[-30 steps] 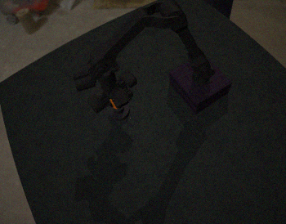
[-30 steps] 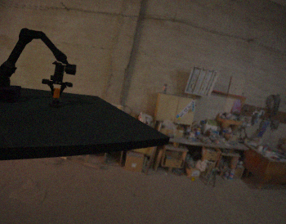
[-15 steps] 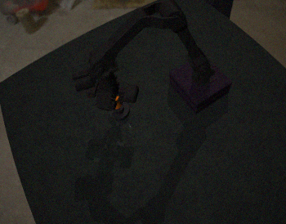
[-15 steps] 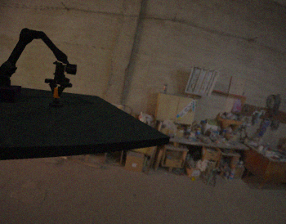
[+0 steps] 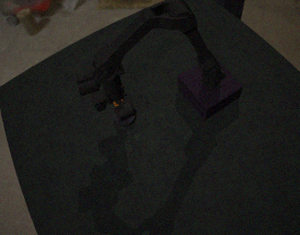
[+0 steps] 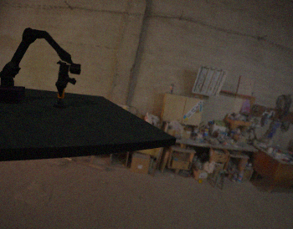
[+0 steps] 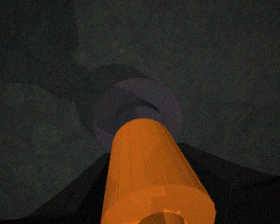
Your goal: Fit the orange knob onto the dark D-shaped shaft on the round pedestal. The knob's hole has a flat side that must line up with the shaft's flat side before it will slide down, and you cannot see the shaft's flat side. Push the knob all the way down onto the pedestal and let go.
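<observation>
The orange knob (image 6: 61, 95) (image 7: 142, 145) is held upright between the dark fingers of my gripper (image 5: 118, 102) (image 6: 61, 93) (image 7: 144, 155), which is shut on it. The round pedestal (image 5: 132, 118) (image 6: 59, 106) (image 7: 167, 100) is below, a dull purple-grey disc on the table. In the exterior view the knob's lower end is a little above the pedestal. In the wrist view the knob's far end overlaps the near part of the disc. The shaft is mostly hidden behind the knob and in shadow; whether the knob touches it cannot be told.
The arm's purple base block (image 5: 192, 92) (image 6: 10, 94) stands on the dark table (image 5: 57, 124) (image 6: 98, 129). The arm arches from it to the pedestal and casts a long shadow. The table's edge is beyond the pedestal, with a cluttered workshop behind.
</observation>
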Motion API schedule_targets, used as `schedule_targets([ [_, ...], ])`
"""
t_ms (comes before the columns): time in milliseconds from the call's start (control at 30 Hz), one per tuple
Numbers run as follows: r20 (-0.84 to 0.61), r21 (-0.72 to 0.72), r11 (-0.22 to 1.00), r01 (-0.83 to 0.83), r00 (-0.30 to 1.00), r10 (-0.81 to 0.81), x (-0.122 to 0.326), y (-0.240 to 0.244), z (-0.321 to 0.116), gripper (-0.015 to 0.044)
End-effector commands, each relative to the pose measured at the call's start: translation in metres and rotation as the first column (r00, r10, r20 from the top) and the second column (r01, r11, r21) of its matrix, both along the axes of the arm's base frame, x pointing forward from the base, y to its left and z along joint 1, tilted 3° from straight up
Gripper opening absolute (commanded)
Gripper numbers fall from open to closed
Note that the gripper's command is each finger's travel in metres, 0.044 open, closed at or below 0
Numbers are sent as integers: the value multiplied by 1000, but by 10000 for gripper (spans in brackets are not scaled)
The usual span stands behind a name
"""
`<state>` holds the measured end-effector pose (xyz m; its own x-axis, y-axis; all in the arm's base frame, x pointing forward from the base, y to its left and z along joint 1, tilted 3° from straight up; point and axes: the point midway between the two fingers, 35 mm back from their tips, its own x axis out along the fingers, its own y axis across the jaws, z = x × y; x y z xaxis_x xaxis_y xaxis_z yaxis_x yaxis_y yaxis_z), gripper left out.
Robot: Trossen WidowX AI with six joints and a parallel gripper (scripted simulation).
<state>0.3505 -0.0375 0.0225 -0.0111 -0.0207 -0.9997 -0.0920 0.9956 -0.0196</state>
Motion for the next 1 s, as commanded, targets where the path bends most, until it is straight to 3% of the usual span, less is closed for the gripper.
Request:
schedule_targets([
  [0, 7, -6, 987, 158, 987, -158, -2, 0, 0, 0],
  [967, 7, -6, 987, 158, 987, -158, 0, -1, -4, 0],
])
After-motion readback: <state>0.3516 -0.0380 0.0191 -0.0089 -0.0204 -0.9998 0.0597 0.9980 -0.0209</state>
